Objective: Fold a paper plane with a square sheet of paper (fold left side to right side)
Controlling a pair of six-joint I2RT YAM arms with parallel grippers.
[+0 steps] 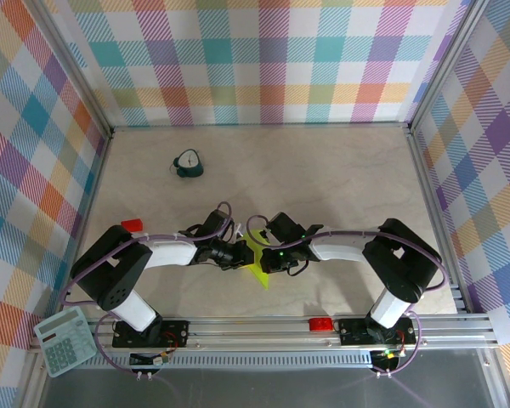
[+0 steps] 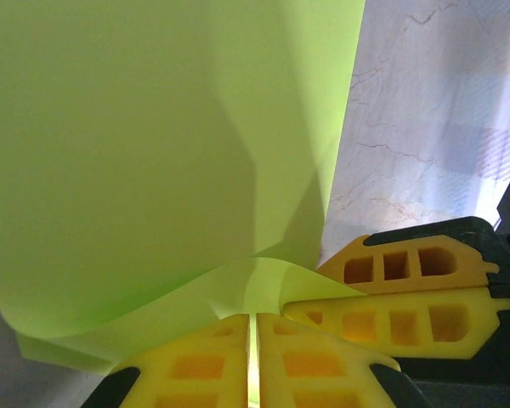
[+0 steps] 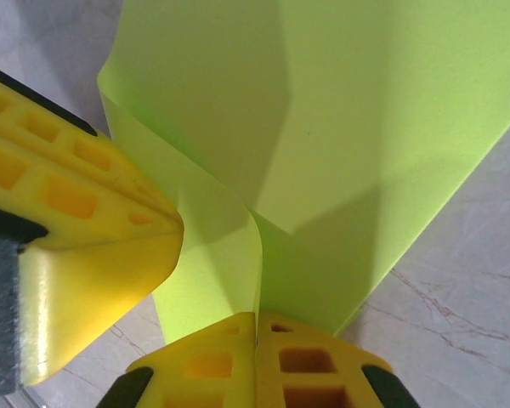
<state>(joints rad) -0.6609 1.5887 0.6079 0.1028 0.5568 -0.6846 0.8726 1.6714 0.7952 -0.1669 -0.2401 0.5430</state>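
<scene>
From above, the square sheet of paper sits near the middle of the table, just in front of the arm bases, caught between the two pincers. The part that shows is a narrow lime patch. Its long axis runs from far to near, and a sharp corner points toward the bases. The left pincer comes in from the left and the right pincer from the right, their tips almost meeting over the sheet and covering most of it. Around them are one teal clock well away toward the far left, one red block beside the left arm, one red piece on the front rail and one calculator at the near left corner.

On the left wrist, the left pincer is closed to a thin slit with a lime edge pinched in it. The sheet rises away from it, one layer curling over at the bottom. Two yellow fingers of the right pincer press in from the right over the marbled table.

On the right wrist, the right pincer is clamped tight on a curled fold of the sheet, which spreads upward with a corner toward the lower right. The left pincer's fingers grip the paper from the left, above the table.
</scene>
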